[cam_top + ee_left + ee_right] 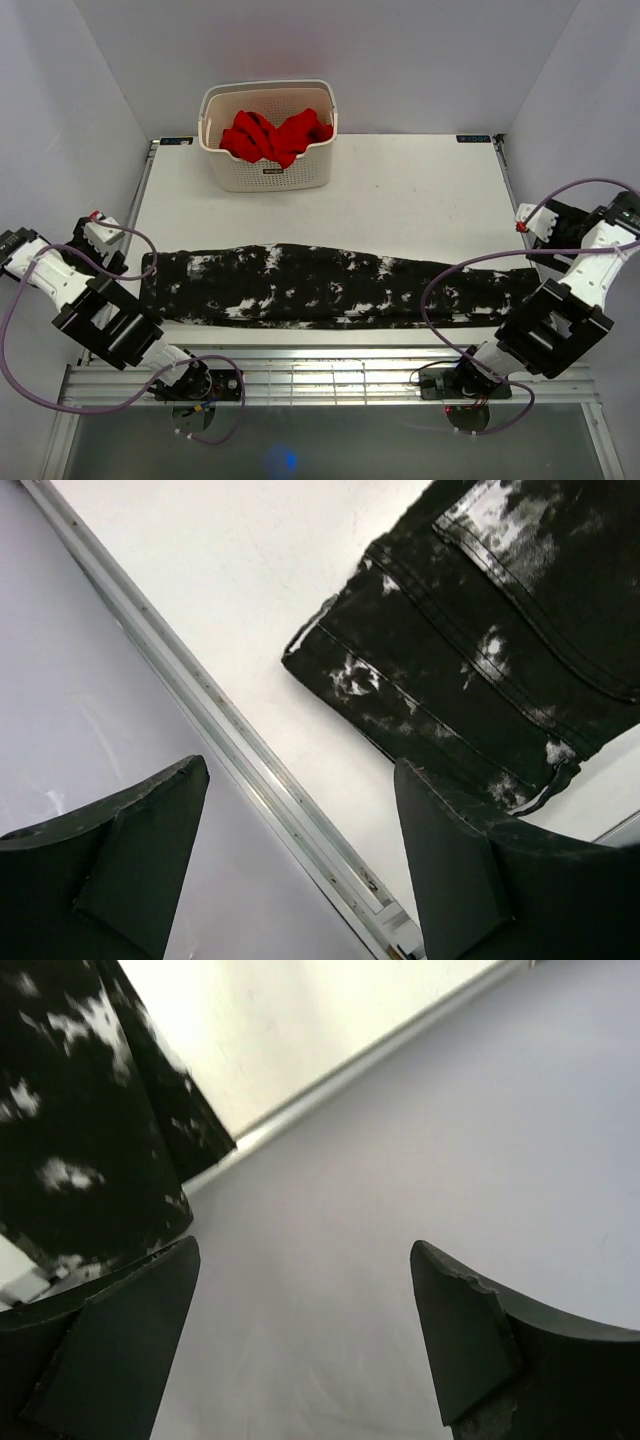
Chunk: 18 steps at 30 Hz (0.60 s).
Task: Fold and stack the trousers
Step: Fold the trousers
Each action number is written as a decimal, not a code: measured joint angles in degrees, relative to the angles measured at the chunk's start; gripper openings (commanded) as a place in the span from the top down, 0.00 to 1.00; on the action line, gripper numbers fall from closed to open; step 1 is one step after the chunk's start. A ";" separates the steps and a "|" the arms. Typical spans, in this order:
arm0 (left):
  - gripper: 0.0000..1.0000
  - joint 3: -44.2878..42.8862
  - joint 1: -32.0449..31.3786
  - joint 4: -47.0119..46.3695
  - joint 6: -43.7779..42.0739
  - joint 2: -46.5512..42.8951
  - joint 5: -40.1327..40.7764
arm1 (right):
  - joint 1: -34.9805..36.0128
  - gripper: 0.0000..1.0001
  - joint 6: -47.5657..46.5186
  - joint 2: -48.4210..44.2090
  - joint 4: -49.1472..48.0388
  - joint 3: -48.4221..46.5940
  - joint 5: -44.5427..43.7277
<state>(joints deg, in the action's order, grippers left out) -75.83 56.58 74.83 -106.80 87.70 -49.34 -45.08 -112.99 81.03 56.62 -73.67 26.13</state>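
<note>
The trousers point(330, 285), black with white speckles, lie flat in one long strip across the table, left to right. My left gripper point(100, 232) hovers at the table's left edge, just beyond the strip's left end. In the left wrist view it point(300, 770) is open and empty, with the trousers' seamed end point(480, 650) ahead to the right. My right gripper point(535, 222) hovers at the table's right edge beside the strip's right end. In the right wrist view it point(303, 1250) is open and empty, with the trousers' end point(80, 1130) at the left.
A white basket point(268, 86) holding a plain red garment point(275, 135) stands at the back of the white table point(420, 200). A metal rail point(250, 770) runs along the table's left edge. White walls close in both sides.
</note>
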 measured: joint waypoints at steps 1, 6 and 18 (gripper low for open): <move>0.22 -0.57 0.00 0.31 0.76 -0.48 -0.35 | 1.99 0.06 1.03 -0.02 0.50 -0.39 0.26; 0.43 -0.35 -2.49 0.50 7.23 -0.28 -0.68 | 14.51 0.08 9.57 -0.11 1.90 1.31 -0.59; 0.64 25.68 -14.03 -11.32 26.60 2.43 14.43 | 35.50 0.25 27.17 -1.95 -3.69 26.60 -9.07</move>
<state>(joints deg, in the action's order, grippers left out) -50.15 42.54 63.51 -80.20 90.13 -34.92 -9.58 -85.82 79.09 52.93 -47.07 17.06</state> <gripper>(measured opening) 0.395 0.758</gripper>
